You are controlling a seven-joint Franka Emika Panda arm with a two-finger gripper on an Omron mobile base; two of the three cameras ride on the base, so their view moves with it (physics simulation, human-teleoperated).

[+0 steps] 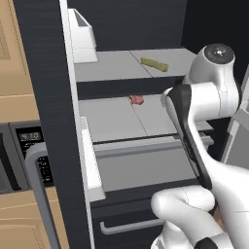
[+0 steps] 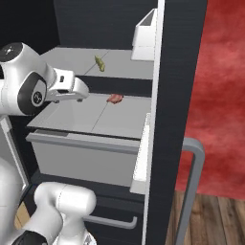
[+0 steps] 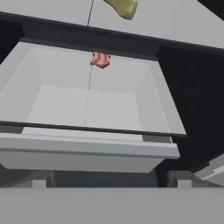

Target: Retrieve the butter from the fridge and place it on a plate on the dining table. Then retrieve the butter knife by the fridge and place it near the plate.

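Fridge (image 1: 44,73): the tall matte black fridge is standing with its doors swung open, showing grey shelves inside; a long grey bar handle (image 2: 191,191) is running down the edge of the open door.
Butter (image 1: 154,64): a slim olive-yellow stick is lying flat on the upper grey shelf (image 1: 112,65) of the fridge, toward the right half of that shelf in the left base view. In the hand view its lower end (image 3: 124,6) is showing at the top edge.
Red food item (image 2: 115,98): a small red piece is sitting on the fridge shelf one level below the butter, near the shelf's back edge.
Door bin (image 1: 80,36): a white bin is hanging on the inside of the fridge door, level with the butter's shelf.
Drawer (image 2: 86,158): a pale grey fridge drawer is sitting below the red food item's shelf.
Lower drawer handle (image 1: 131,226): a grey horizontal handle is crossing the black drawer front at the base of the fridge.
Gripper (image 2: 79,92): it is hovering in front of the fridge's middle shelf, below the butter and apart from it, touching nothing; the fingers are spread wide and holding nothing.
Microwave (image 1: 34,151): a black keypad panel is showing just left of the fridge door.
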